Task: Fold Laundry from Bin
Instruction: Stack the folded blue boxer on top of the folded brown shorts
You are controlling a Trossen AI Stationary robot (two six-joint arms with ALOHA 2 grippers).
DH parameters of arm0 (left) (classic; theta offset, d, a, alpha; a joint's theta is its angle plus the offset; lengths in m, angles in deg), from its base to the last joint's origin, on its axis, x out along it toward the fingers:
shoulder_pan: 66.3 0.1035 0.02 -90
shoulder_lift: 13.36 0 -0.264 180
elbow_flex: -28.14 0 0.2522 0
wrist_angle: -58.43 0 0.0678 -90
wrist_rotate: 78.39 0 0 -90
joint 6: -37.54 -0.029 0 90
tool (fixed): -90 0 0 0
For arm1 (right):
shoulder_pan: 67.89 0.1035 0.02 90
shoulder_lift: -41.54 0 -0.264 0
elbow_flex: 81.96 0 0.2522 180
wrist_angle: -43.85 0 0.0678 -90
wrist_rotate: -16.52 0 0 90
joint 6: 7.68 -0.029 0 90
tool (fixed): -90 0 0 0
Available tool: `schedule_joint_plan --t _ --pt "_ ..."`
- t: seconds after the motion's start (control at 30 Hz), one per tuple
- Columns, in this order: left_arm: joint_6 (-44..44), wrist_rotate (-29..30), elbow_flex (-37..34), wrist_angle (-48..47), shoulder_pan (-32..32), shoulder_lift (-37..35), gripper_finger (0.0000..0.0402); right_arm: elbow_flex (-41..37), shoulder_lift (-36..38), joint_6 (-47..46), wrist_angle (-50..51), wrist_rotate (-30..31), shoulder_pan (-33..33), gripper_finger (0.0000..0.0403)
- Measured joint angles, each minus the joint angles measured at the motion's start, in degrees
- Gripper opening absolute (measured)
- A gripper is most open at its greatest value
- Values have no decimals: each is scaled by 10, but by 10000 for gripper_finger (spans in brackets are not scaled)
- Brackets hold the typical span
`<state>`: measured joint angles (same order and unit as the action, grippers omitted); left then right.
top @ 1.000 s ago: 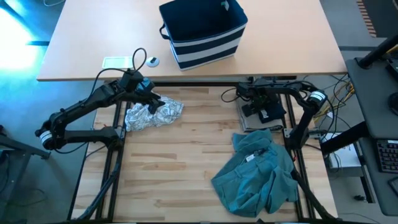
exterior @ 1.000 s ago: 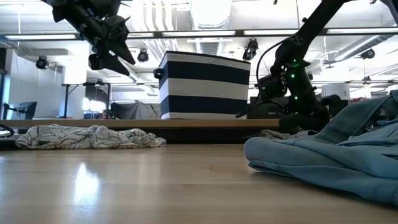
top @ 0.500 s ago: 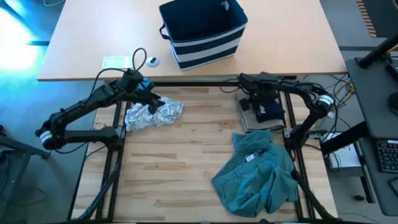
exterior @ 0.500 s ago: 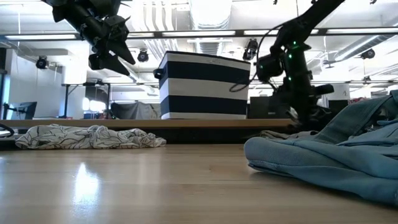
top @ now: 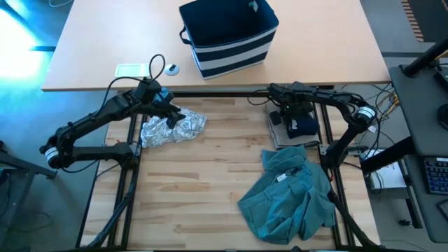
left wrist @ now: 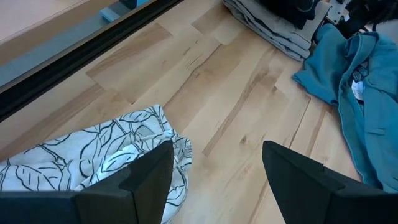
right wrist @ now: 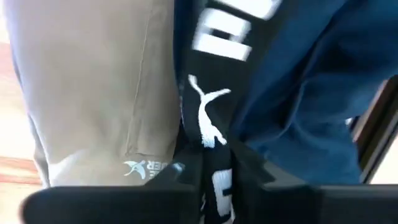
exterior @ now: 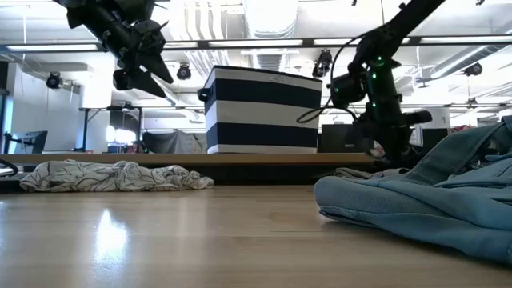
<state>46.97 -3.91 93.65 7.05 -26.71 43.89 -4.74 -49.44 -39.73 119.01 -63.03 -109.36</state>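
Item: wooden plank tabletop (top: 210,189), pale, inside a black frame; a second, tan tabletop (top: 315,42) adjoins its far edge.

Item: soft-sided navy blue fabric bin with white horizontal stripes (top: 231,35), rectangular, upright on the tan tabletop, near the middle of it; seen in the low view (exterior: 264,112) behind the plank surface.

Item: grey-white leaf-patterned garment (top: 171,128), crumpled, near the far left corner of the plank tabletop; also low view (exterior: 112,176) and left wrist view (left wrist: 93,162).

Item: large teal-green garment (top: 290,196), heaped loosely, near the right edge toward the near side; low view (exterior: 424,208).

Item: tan folded garment (right wrist: 87,93), lying at the far right corner, with a dark navy garment with white print (top: 302,126) on top of it.

Item: left claw (top: 171,113), hovering above the patterned garment, fingers spread, holding nothing.

Item: right claw (right wrist: 214,165), down on the far-right stack, fingers pressed together, pinching a fold of the navy garment's printed black band.
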Motion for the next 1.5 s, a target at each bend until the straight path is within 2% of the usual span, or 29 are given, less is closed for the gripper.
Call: schedule_joint_plan --t 0.27,0.37,0.5,0.83,1.2,1.3,1.43,1.5 --pt "0 0 0 -1 0 0 230 -29 -23 -14 -42 0 1 169" --pt "0 0 0 -2 0 0 230 -34 -32 -14 -65 -1 1 192" --pt "0 0 0 -4 0 0 230 -42 -42 -13 -75 8 1 199" --pt "0 0 0 -8 0 0 230 -50 -44 -22 -13 81 1 183" --pt "0 0 0 -8 0 0 230 -60 -52 -14 -40 72 0 170" --pt "0 1 0 -8 0 0 230 -66 -59 -14 -42 76 -2 136" --pt "0 1 0 -8 0 0 230 -68 -66 -9 -47 79 -5 47" --pt "0 1 0 -8 0 0 230 -66 -65 -3 -46 78 -5 24"
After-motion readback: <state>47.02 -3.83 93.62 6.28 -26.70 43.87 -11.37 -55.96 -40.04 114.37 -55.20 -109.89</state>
